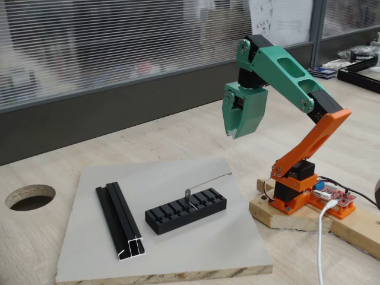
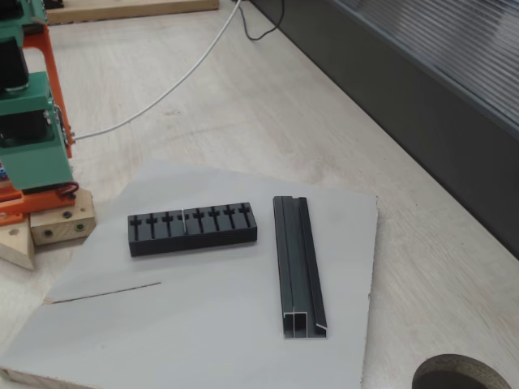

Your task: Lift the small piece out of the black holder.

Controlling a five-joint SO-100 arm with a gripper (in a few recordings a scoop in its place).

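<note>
In a fixed view we see the green claw (image 1: 230, 132) hanging in the air, pointing down, well above the grey board (image 1: 208, 249) and apart from everything on it. Its fingers meet at the tips, so we read it as closed and holding nothing.

The holder (image 1: 186, 210) lies flat on the board, its row of slots facing up. The piece (image 1: 187, 197) stands upright in one of the middle slots, its upper end poking above the holder's top, with a small hole near that end. In the other fixed view the holder (image 2: 192, 229) lies across the board, and there we cannot make out the piece.

A thin crack (image 1: 211, 179) lies in the board behind the holder, running toward the board's far right corner; in the other fixed view the crack (image 2: 105, 292) shows as a fine line near the board's left edge.

A rail (image 1: 120, 220) lies to the left of the holder, near it but not touching; in the other fixed view the rail (image 2: 298, 264) lies just right of the holder, at a right angle to it.

The board rests on the wooden counter (image 1: 178, 136), which has a round hole (image 1: 29, 196) at its left. The arm's orange base (image 1: 294, 190) sits on a wood block (image 1: 279, 215) beside the board.
</note>
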